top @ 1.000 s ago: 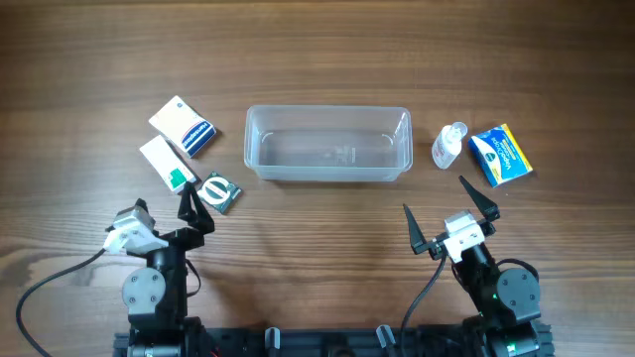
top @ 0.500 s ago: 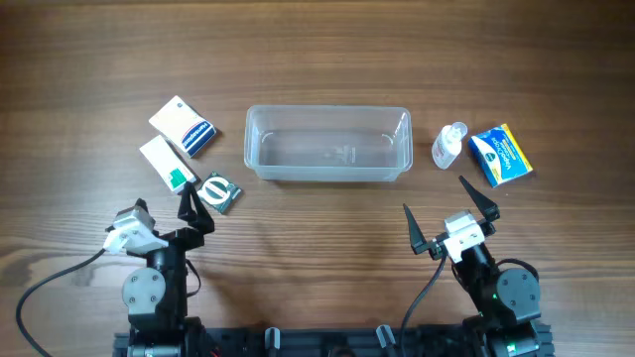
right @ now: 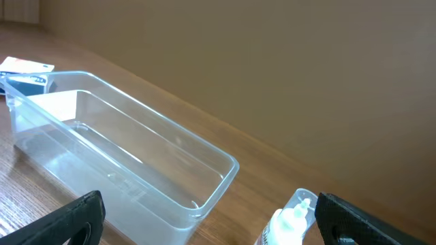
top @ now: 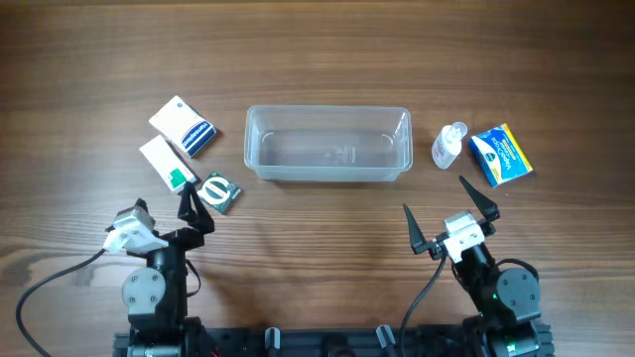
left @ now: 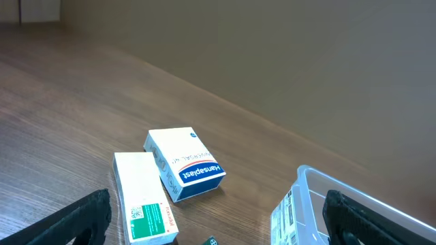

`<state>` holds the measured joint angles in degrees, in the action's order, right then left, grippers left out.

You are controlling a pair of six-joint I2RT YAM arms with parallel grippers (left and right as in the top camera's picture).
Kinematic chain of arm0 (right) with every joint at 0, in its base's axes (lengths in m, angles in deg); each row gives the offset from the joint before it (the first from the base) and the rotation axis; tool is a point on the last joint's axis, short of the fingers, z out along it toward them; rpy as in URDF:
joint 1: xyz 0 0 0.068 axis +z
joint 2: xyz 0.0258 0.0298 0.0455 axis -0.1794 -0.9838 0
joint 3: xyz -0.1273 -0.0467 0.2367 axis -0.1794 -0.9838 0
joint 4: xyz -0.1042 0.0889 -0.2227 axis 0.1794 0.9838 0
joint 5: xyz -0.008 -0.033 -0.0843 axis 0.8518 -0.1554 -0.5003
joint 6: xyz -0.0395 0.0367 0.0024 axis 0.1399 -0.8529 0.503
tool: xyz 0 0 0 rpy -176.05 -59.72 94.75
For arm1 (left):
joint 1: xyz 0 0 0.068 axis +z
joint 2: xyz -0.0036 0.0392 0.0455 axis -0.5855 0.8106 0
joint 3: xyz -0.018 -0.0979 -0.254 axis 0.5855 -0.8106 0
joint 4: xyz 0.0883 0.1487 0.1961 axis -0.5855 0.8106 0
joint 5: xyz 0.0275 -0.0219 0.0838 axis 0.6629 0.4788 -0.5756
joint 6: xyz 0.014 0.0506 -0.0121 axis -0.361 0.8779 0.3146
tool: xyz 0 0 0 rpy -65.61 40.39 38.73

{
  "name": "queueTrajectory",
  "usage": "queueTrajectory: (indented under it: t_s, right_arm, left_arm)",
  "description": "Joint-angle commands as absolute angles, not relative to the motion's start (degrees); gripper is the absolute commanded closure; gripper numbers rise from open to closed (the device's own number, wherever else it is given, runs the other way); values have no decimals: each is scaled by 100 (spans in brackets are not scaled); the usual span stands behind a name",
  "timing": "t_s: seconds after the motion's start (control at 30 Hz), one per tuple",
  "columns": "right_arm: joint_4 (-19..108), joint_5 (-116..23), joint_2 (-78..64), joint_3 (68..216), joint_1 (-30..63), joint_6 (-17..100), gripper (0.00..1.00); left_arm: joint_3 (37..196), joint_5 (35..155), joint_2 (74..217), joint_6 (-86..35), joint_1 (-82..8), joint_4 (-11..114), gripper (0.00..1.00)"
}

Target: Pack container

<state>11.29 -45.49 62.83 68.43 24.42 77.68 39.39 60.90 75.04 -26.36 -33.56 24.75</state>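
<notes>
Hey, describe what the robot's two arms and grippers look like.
The left gripper and right gripper match: pointed black jaws on a white mount, black arm links with round joint housings, and a black cable curving along each arm.

The blue-and-white box [left: 185,163] bore "Hansaplast" in white letters on its blue side, upside down in the left wrist view. Print on the green-and-white box [left: 144,204] beside it was too small to read.
</notes>
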Motion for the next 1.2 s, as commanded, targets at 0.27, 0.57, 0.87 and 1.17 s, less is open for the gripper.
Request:
queueTrajectory:
  t_s: [0.27,0.57,0.87,1.17]
  right_arm:
    - [1096,-4437,6329,6834,2414,7794,0]
    - [1096,-4437,6329,6834,2414,7794,0]
    - [1096,-4437,6329,6834,2414,7794,0]
    - [1096,-4437,6329,6834,2414,7794,0]
  left_arm:
    - [3873,6138,7436,-2547,-3386,2425,0]
    - [3926,6612,7436,-2562,-3386,2191,0]
    - [5524,6831,7893,-2542,-3386,3111,1]
    - [9097,6780,11185,-1941,-3386,5896,0]
